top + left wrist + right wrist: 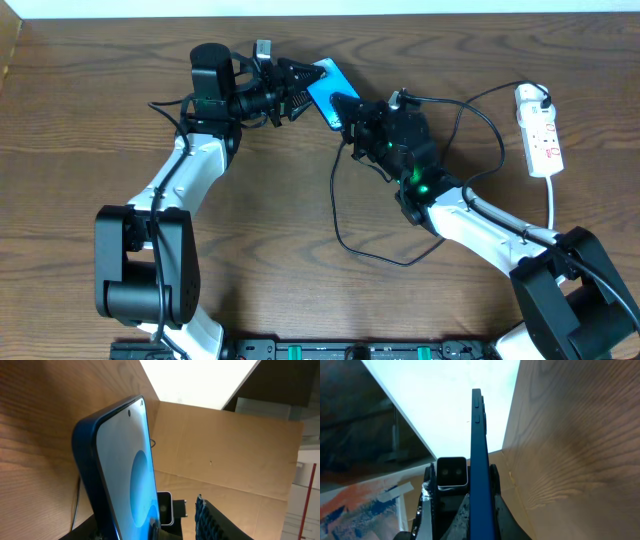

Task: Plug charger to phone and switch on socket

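The phone (326, 88), light blue screen and dark blue edge, is held up off the table, tilted. My right gripper (352, 118) is shut on its lower right end; in the right wrist view the phone (479, 450) stands edge-on between the fingers (480, 507). My left gripper (297, 90) is at the phone's upper left end; in the left wrist view the phone (125, 460) lies against one finger while the padded finger stands apart, so this gripper (150, 522) is open. The black charger cable (338, 225) loops over the table to a plug (541, 97) in the white socket strip (541, 135). Its connector tip is hidden.
The wooden table (260, 240) carries the cable loop in front of the right arm. The socket strip's white cord (553, 200) runs down the right side. A white wall (235, 450) stands beyond the table's far edge.
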Robot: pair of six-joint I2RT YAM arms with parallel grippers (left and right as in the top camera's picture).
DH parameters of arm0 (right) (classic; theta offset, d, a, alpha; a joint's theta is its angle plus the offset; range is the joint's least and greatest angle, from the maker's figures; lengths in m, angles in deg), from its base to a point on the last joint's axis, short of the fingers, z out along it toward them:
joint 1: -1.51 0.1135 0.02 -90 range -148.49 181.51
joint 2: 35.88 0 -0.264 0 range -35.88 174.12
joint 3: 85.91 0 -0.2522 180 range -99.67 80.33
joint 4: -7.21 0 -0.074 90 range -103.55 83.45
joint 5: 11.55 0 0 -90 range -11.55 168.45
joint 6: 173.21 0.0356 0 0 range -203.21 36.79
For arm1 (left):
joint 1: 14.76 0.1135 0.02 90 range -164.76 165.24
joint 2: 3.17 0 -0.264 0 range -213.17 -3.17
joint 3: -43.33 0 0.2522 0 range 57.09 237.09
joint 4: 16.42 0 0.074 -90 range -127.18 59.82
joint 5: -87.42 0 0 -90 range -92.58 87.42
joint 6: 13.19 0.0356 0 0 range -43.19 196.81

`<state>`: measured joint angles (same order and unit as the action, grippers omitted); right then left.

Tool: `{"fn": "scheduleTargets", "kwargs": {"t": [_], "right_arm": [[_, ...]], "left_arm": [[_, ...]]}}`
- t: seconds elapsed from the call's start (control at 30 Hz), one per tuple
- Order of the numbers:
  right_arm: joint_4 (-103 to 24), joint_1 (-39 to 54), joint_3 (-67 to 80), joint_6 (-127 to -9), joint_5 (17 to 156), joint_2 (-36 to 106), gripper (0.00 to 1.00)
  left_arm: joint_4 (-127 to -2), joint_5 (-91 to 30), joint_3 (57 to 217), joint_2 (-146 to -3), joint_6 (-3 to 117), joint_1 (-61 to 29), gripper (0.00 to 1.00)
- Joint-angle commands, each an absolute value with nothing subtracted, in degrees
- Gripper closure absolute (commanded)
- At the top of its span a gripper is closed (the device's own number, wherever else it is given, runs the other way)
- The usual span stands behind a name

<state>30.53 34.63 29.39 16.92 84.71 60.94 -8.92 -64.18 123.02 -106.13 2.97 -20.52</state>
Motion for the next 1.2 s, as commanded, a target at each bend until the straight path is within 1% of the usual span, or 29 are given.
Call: {"fn": "scheduleTargets", "kwargs": {"t": [0.0, 0.17, 0.23, 0.33, 0.4, 0.53, 0.57, 0.6, 0.63, 0.67, 0.7, 0.8, 0.87, 0.9, 0.97, 1.03, 1.1, 1.13, 1.17], "right_arm": [[30.3, 35.4, 28.3, 18.4, 92.4, 59.9, 0.99], [33.1, 34.8, 28.3, 18.6, 95.8, 59.9, 0.99], [35.8, 34.9, 28.3, 18.6, 95.7, 59.9, 0.98], [35.5, 35.0, 28.3, 18.5, 95.5, 59.9, 0.99], [33.3, 35.0, 28.3, 18.5, 95.3, 59.9, 0.98], [30.4, 35.2, 28.3, 18.5, 93.8, 59.9, 0.98], [30.3, 35.2, 28.3, 18.5, 93.6, 59.9, 0.98], [30.3, 35.2, 28.3, 18.5, 93.2, 59.9, 0.98], [30.3, 35.3, 28.3, 18.5, 92.9, 59.9, 0.98], [30.3, 35.3, 28.3, 18.5, 92.7, 59.9, 0.98], [30.3, 35.3, 28.3, 18.5, 92.7, 59.9, 0.96], [30.3, 35.3, 28.3, 18.5, 92.7, 59.9, 0.81], [30.3, 35.2, 28.4, 18.5, 92.7, 59.9, 0.65], [30.2, 35.2, 28.4, 18.3, 92.8, 59.9, 0.53], [30.1, 34.8, 28.4, 16.4, 93.0, 59.9, 0.48], [30.1, 34.2, 28.4, 14.7, 93.0, 59.9, 0.39], [30.0, 33.3, 28.4, 13.6, 93.9, 59.9, 0.2], [30.0, 32.8, 28.4, 12.9, 94.1, 59.9, 0.09], [29.6, 32.1, 28.4, 11.9, 94.3, 59.9, 0.01]], "left_arm": [[-7.7, -64.7, 123.7, -105.3, 2.2, -20.5, 0.53], [-6.7, -64.5, 123.7, -105.3, 2.8, -19.6, 0.54], [-3.5, -64.5, 123.7, -105.3, 2.7, -19.6, 0.54], [-1.2, -64.8, 123.7, -105.3, 1.6, -19.6, 0.56], [-0.6, -64.7, 123.7, -105.3, 0.0, -19.6, 0.61], [-0.4, -64.7, 123.7, -105.3, -1.6, -19.6, 0.79], [-0.5, -64.7, 123.7, -105.3, -1.6, -19.6, 0.86], [-0.5, -64.7, 123.7, -105.3, -2.0, -19.6, 0.9], [-0.5, -64.5, 123.7, -105.3, -2.7, -19.6, 0.92], [-0.4, -64.4, 123.7, -105.3, -3.3, -19.6, 0.92], [-0.5, -64.0, 123.7, -105.3, -4.2, -19.6, 0.93], [-0.5, -62.9, 123.7, -105.3, -5.0, -19.6, 0.92], [-0.4, -62.1, 123.7, -105.3, -4.9, -19.6, 0.92], [-0.4, -61.9, 123.7, -105.3, -4.9, -19.5, 0.93], [0.4, -61.9, 123.7, -105.3, -4.9, -19.2, 0.93], [0.6, -62.0, 123.7, -105.3, -4.9, -18.9, 0.93], [0.6, -62.2, 123.7, -105.3, -4.9, -18.6, 0.93], [0.6, -62.6, 123.7, -105.3, -4.9, -18.3, 0.93], [0.6, -62.9, 123.7, -105.3, -5.0, -18.1, 0.93]]}}
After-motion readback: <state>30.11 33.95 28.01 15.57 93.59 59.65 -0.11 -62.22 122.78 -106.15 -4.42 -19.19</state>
